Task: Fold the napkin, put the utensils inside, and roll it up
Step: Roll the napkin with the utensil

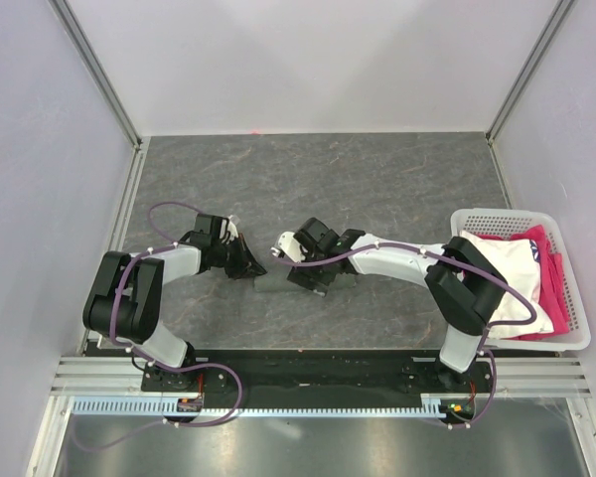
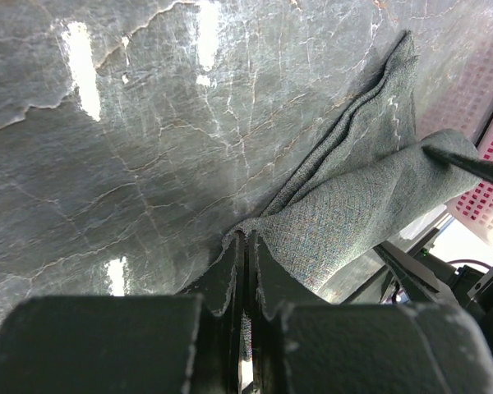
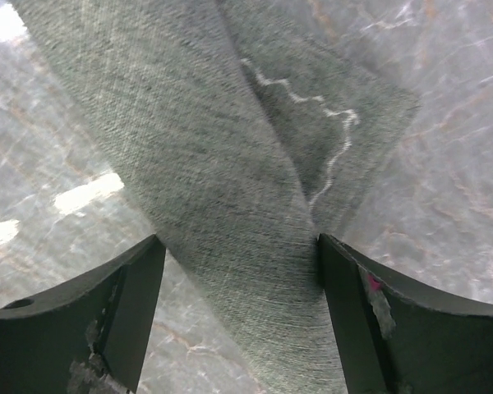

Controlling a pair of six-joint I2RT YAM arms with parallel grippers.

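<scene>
The napkin (image 2: 353, 205) is a dark grey cloth, lying on the table under my two grippers. My left gripper (image 2: 246, 234) is shut on one bunched corner of it, with cloth pinched between the fingers. In the right wrist view the napkin (image 3: 214, 164) lies as a twisted band between the jaws of my right gripper (image 3: 238, 242), which stand wide open. The cloth brushes the right finger and a gap shows on the left side. From above, the left gripper (image 1: 246, 263) and right gripper (image 1: 303, 276) are close together at mid-table. The utensils are out of view.
A white plastic basket (image 1: 573, 288) holding white and pink fabrics stands at the right edge of the table, beside the right arm's elbow. The table is dark marbled stone, walled by pale panels on three sides.
</scene>
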